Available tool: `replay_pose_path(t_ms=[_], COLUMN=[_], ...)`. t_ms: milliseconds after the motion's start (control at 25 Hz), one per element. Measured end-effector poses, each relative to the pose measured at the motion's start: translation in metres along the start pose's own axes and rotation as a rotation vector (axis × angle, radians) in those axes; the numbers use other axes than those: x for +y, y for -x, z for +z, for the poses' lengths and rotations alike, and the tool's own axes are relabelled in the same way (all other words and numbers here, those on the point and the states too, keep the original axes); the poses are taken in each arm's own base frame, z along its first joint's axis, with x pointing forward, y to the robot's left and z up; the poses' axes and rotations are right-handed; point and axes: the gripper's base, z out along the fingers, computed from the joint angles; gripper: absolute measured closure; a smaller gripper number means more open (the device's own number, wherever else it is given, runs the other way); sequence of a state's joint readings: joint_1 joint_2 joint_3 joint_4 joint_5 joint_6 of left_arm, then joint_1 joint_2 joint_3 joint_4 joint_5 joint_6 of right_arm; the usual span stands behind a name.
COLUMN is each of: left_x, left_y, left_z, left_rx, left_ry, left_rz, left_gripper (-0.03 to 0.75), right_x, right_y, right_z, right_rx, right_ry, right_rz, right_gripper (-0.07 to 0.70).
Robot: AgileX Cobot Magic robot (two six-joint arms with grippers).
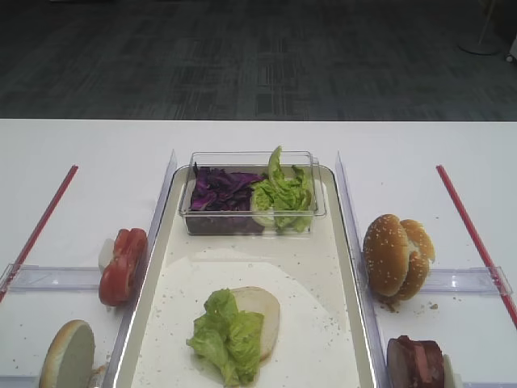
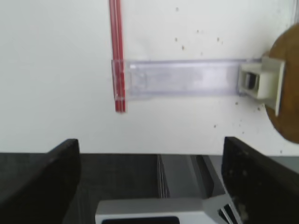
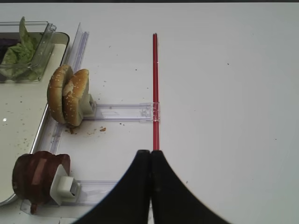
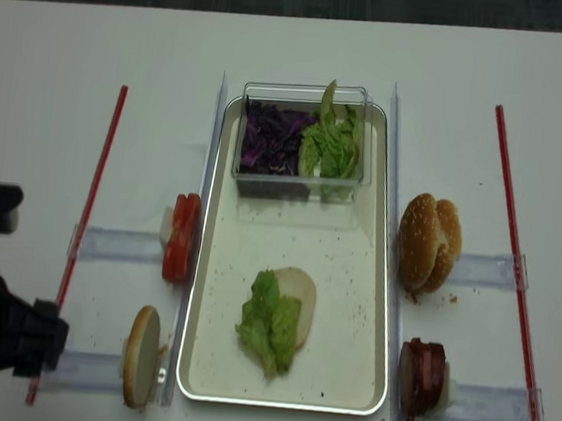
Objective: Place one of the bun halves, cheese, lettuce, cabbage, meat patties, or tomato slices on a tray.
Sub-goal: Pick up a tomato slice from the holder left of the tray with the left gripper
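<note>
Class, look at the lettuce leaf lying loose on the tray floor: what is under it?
A bun half, cut face up, shows under the lettuce leaf on the tray. The leaf hides its left part.

Two high views overlook the tray point(image 1: 349, 242); both wrist cameras face the tabletop point(image 3: 224, 93) closely.

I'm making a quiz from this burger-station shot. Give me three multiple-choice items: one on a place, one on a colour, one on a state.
1. Where does the loose lettuce lie?
A. on a bun half in the tray
B. on the tomato slices
C. outside the tray

2. What colour is the cabbage?
A. white
B. purple
C. orange

3. How does the right pincer stand?
A. wide open
B. shut on a bun
C. shut, empty

Key: 1 A, the leaf covers the pale half mid-tray; 2 B, dark purple shreds in the tub; 3 C, its tips meet with nothing between.
</note>
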State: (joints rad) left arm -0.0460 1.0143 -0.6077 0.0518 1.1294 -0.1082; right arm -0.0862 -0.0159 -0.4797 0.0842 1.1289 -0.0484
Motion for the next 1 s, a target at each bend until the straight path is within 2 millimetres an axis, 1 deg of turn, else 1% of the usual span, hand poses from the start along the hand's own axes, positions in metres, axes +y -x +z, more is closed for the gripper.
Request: replay_pose_path(t_ms=[120, 240, 440, 600, 680, 760, 1000], left_x=[-0.001, -0.003, -0.008, -0.012, -0.013, -0.013, -0.014], left_y=[0.028, 0.058, 0.108, 0.138, 0.147, 0.151, 0.154], left_z=[-0.005, -0.005, 0.004, 0.012, 0.016, 0.019, 0.020], left_rx=[-0.008, 0.007, 0.034, 0.044, 0.058, 0.071, 0.070], left_ry=[0.012, 0.017, 0.020, 0.021, 0.022, 0.023, 0.018], left_rz=[0.002, 0.004, 0.008, 0.009, 0.009, 0.009, 0.006], left_gripper=[0.151, 0.151, 0.151, 0.151, 0.151, 0.151, 0.151], right_x=[0.000, 0.000, 0.000, 0.000, 0.000, 0.000, 0.000], right_y=[0.000, 0.000, 0.000, 0.000, 0.000, 0.000, 0.000], right_z=[0.000, 0.000, 0.000, 0.000, 0.000, 0.000, 0.000], right_rx=[0.000, 0.000, 0.000, 0.000, 0.000, 0.000, 0.000], right_ry=[0.000, 0.000, 0.000, 0.000, 0.000, 0.000, 0.000], right_rz=[0.000, 0.000, 0.000, 0.000, 0.000, 0.000, 0.000], right_gripper=[0.267, 0.267, 0.267, 0.267, 0.267, 0.267, 0.267])
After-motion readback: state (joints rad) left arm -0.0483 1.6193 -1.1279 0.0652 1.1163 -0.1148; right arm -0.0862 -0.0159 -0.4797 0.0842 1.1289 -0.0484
